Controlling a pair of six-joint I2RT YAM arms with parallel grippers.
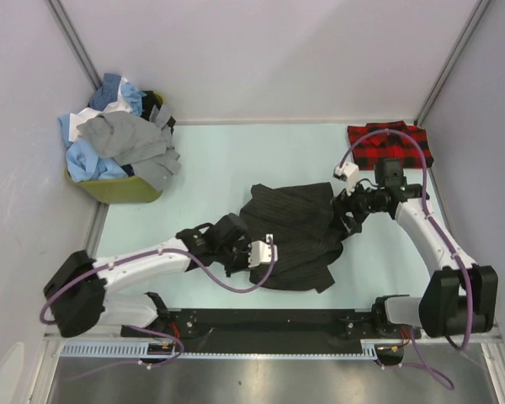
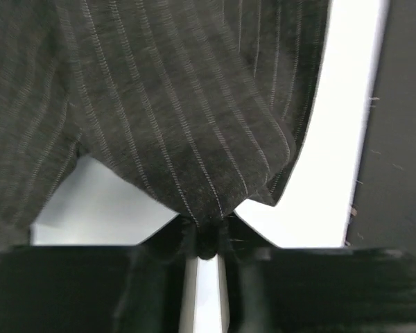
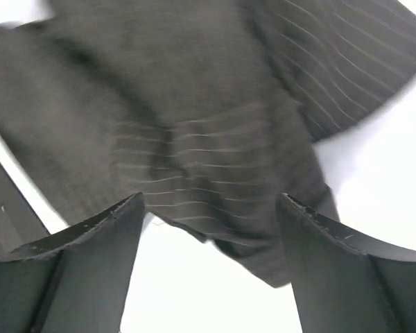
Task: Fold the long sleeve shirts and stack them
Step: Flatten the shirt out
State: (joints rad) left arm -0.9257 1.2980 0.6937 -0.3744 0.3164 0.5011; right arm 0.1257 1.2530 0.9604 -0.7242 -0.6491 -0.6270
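Note:
The dark charcoal pinstriped shirt point(image 1: 299, 231) lies crumpled at the middle of the table. My left gripper point(image 1: 269, 244) is at its near left edge, shut on a fold of the cloth point(image 2: 194, 159); the jaws pinch the fold's tip point(image 2: 206, 239). My right gripper point(image 1: 348, 215) is at the shirt's right edge. In the right wrist view it is open point(image 3: 209, 202), its fingers point(image 3: 104, 243) wide apart on either side of a cloth edge point(image 3: 215, 166), not gripping it. A folded red-and-black plaid shirt point(image 1: 391, 145) lies at the back right corner.
A yellow-green basket point(image 1: 122, 191) at the back left holds a heap of blue, white and grey shirts point(image 1: 118, 139). White walls close in the pale table point(image 1: 219, 168) on three sides. A black strip point(image 1: 269, 320) runs along the near edge.

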